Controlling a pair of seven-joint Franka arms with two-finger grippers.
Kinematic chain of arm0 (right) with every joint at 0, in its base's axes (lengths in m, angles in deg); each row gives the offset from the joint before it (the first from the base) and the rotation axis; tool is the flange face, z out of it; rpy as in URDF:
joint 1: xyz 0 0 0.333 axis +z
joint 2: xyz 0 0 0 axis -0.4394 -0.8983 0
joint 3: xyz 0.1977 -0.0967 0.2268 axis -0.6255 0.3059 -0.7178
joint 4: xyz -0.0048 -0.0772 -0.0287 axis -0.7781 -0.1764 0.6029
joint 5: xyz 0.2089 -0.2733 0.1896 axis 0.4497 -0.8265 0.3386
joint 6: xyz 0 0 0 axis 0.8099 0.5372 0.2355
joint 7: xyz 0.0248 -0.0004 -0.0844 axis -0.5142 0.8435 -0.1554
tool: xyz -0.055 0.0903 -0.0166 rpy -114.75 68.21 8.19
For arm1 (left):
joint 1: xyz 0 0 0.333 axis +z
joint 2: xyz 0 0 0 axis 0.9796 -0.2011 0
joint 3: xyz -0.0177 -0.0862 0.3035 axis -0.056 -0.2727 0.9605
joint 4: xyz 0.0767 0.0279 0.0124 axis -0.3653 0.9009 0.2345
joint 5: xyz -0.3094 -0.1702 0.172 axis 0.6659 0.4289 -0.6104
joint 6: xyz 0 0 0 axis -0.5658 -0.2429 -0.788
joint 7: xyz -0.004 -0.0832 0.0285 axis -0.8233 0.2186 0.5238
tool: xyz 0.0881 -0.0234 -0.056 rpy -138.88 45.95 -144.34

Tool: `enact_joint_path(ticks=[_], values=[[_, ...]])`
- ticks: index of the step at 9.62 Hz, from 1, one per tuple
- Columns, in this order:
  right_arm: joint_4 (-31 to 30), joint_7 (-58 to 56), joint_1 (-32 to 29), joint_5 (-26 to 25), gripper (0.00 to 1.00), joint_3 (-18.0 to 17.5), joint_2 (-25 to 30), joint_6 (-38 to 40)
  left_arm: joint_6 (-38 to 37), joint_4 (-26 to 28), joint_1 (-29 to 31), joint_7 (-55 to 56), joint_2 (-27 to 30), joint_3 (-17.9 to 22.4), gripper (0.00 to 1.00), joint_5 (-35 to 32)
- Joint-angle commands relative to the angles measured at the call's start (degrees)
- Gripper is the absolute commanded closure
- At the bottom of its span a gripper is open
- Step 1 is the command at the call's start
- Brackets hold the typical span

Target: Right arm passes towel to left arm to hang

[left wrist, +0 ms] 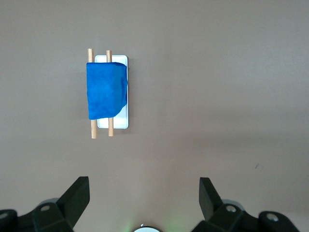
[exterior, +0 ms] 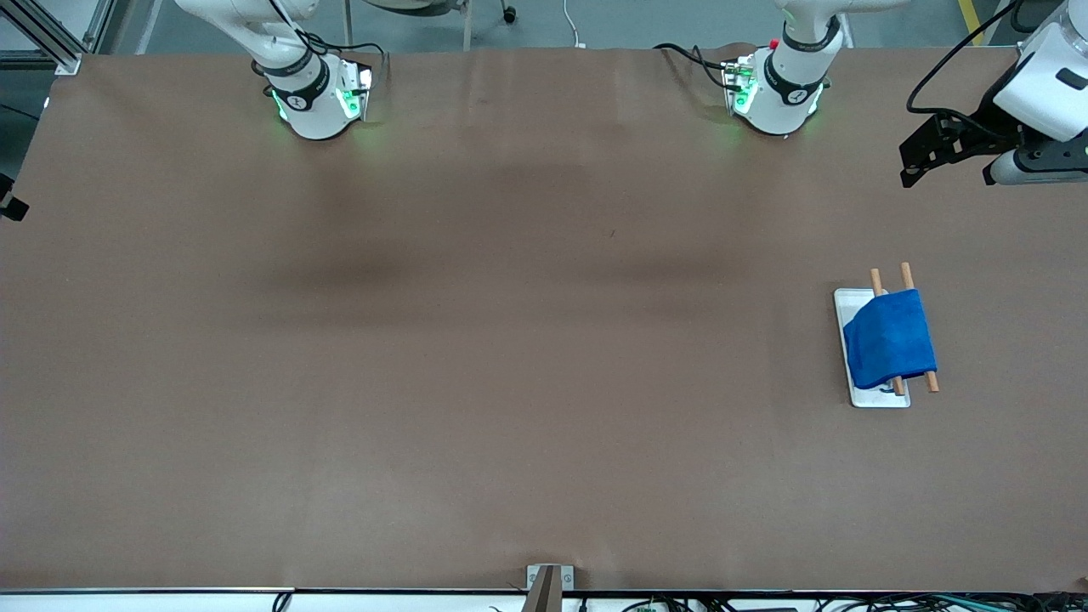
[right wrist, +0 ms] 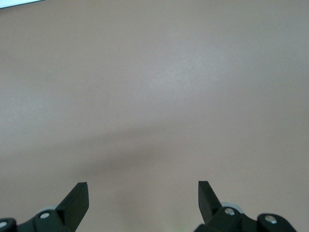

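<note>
Towel [exterior: 890,338], soft blue cloth draped over two wooden dowels [exterior: 916,327].

1. Even, diffuse overhead light fell on the brown desk [exterior: 510,357], with no harsh glare.
2. Two soft, dark shadow patches lay across the desk's middle in the front view.
3. Green glow spilled from both arm bases.
4. The right wrist view showed a pale sheen and a faint diagonal shadow band.
5. Both wrist views were sharp.

towel [exterior: 890,338] hiding rods' middles [exterior: 906,276]
</note>
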Motion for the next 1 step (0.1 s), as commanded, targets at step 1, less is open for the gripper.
enact_joint_path(ticks=[1], values=[[0.9, 0.0, 0.0, -0.9, 0.00, 0.0, -0.2, 0.7, 0.0, 0.2, -0.3, -0.7, -1.3, -0.3, 0.00, 0.2]])
